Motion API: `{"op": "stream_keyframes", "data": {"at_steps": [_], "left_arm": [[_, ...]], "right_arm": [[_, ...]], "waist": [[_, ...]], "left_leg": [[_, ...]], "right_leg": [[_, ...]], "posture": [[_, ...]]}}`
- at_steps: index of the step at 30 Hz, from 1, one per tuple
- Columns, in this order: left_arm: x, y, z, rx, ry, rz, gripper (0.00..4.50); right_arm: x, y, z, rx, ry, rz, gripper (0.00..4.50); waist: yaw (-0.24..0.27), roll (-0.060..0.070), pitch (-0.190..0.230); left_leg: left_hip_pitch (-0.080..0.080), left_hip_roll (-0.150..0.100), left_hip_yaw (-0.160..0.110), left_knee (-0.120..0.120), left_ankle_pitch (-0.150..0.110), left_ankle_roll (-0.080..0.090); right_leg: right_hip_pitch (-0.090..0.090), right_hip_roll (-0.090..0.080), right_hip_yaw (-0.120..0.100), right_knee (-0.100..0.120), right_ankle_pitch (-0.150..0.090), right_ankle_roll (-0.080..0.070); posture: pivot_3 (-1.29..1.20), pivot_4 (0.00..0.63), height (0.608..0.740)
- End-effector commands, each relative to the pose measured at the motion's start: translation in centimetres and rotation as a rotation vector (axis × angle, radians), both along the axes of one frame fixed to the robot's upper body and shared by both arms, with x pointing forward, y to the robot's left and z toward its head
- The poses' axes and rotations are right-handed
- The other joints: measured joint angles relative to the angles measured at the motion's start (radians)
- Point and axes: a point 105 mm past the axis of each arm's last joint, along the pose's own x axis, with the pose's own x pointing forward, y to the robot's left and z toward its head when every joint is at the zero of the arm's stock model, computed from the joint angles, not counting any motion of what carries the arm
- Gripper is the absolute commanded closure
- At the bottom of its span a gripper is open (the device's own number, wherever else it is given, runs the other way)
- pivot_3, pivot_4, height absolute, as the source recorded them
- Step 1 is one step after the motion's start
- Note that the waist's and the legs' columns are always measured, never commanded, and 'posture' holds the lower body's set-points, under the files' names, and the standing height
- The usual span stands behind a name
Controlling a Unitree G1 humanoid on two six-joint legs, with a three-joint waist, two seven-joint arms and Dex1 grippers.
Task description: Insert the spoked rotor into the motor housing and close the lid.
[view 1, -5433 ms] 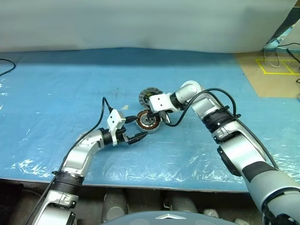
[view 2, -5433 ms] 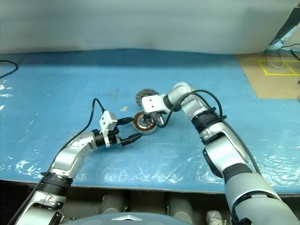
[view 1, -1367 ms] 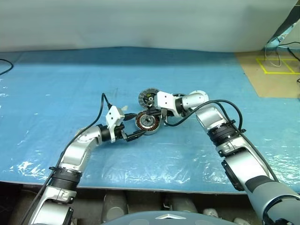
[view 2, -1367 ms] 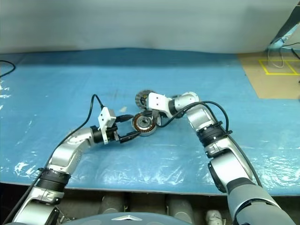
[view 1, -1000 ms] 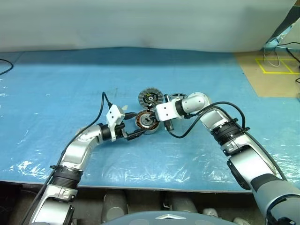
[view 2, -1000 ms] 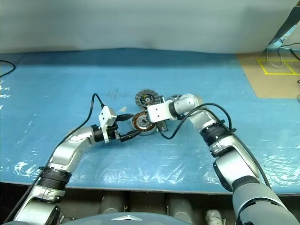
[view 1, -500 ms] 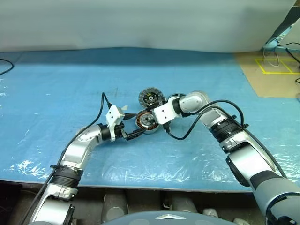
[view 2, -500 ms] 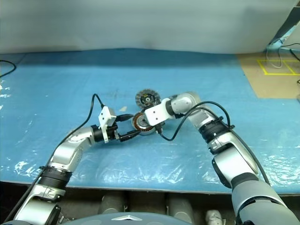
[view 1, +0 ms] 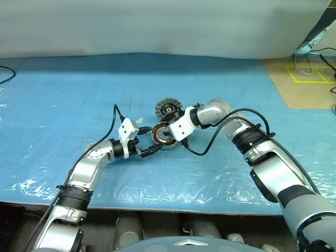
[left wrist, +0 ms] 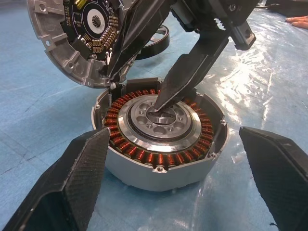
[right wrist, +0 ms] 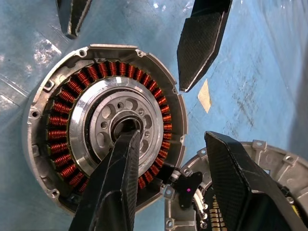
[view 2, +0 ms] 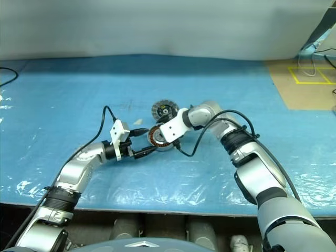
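Between my wide-spread, empty left pincer [left wrist: 168, 192] sits the round silver motor housing [left wrist: 161, 137], ringed with copper windings. My right pincer [right wrist: 168, 159], half-parted and holding nothing, rests one black fingertip in its hub; the ribbed lid [left wrist: 82, 36] leans alongside.

Wrinkled blue plastic sheet [view 1: 79, 89], pale wall [view 1: 157, 26], brown floor with yellow tape [view 1: 304, 79].

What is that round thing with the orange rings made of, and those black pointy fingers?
The round silver motor housing looks like dull cast metal, grey and matte. Its orange ring seems to be shiny copper wire, wound in small coils. The black fingers look like carbon fibre or textured plastic, with a fine woven pattern.
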Motion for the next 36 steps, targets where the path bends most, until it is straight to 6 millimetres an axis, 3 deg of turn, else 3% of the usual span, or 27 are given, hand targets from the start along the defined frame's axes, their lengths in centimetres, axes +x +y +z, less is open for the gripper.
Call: {"op": "stream_keyframes", "data": {"at_steps": [1,15,23,30,35,36], "left_arm": [[-0.1,-0.3,1.0,0.000,-0.043,-0.015,0.00],[-0.5,0.1,0.8,-0.001,-0.037,-0.012,0.00],[-0.6,0.0,0.4,-0.002,-0.034,-0.006,0.00],[-0.7,0.2,0.2,0.000,-0.032,-0.005,0.00],[-0.5,-0.3,0.5,0.000,-0.036,-0.009,0.00],[-0.4,-0.3,0.5,0.000,-0.036,-0.010,0.00]], "right_arm": [[-0.1,0.7,1.2,0.002,-0.071,0.061,2.30],[-1.2,1.2,0.6,-0.050,-0.092,0.165,2.30],[0.9,1.1,0.4,0.039,-0.013,-0.012,2.30],[0.5,-0.3,-1.1,-0.028,0.015,-0.012,2.30],[0.5,-0.2,-1.1,-0.021,0.028,-0.019,2.30],[0.5,-0.1,-1.1,-0.011,0.040,-0.023,2.47]], "waist": [[0.000,0.000,0.000],[0.000,0.000,0.000],[-0.003,0.000,0.000],[0.001,0.000,0.000],[0.003,0.000,0.000],[0.003,0.000,0.000]], "left_leg": [[0.000,0.000,0.000,0.000,0.000,0.000],[0.000,0.000,0.000,0.000,0.000,0.000],[0.001,0.000,0.000,0.001,0.000,0.000],[0.001,0.000,0.000,0.004,-0.002,-0.002],[0.000,0.000,0.000,0.004,-0.001,-0.002],[0.000,0.000,0.000,0.004,-0.001,-0.002]], "right_leg": [[0.000,0.000,0.000,0.000,0.000,0.000],[0.000,0.000,0.000,0.000,0.000,0.000],[0.000,0.000,0.000,0.002,0.000,0.000],[0.000,0.000,0.001,0.004,0.000,-0.001],[0.000,0.000,0.001,0.004,0.000,-0.001],[0.000,0.000,0.001,0.004,0.000,-0.001]], "posture": [[0.00,0.150,0.740],[0.00,0.150,0.740],[0.00,0.150,0.740],[0.00,0.150,0.740],[0.00,0.150,0.740],[0.00,0.150,0.740]]}}
